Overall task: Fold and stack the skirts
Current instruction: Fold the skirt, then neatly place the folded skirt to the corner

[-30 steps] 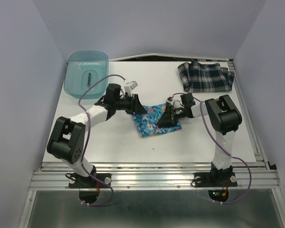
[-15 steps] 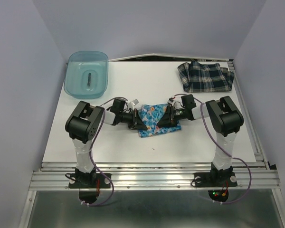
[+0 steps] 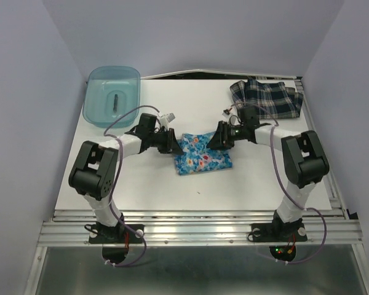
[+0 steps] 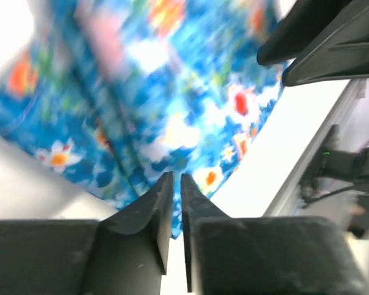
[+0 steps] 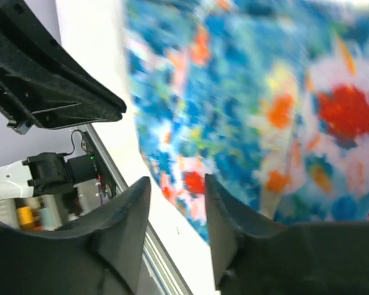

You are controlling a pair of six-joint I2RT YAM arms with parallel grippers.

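- Floral skirt (image 3: 203,157) lies folded on the table. In my judgement the fold needs its edges matched and pressed flat before stacking.
- Plaid skirt (image 3: 265,99) sits well apart, beyond the floral skirt's far right corner.
- Left gripper (image 3: 173,144) is at its left edge, jaws a slit apart, no cloth seen between.
- Right gripper (image 3: 215,139) is at its far right edge, jaws spread, empty.
- Plain lilac walls (image 3: 24,92) stand around it.
- White table (image 3: 172,187) beneath looks smooth, so cloth may slide.

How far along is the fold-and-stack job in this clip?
Partly done: the flowered skirt lies compact at mid-table, apparently folded. In hand: the left tool and right tool sit at its far corners, the right one's jaws apart. Remaining: the plaid skirt lies rumpled at the far right, unstacked.
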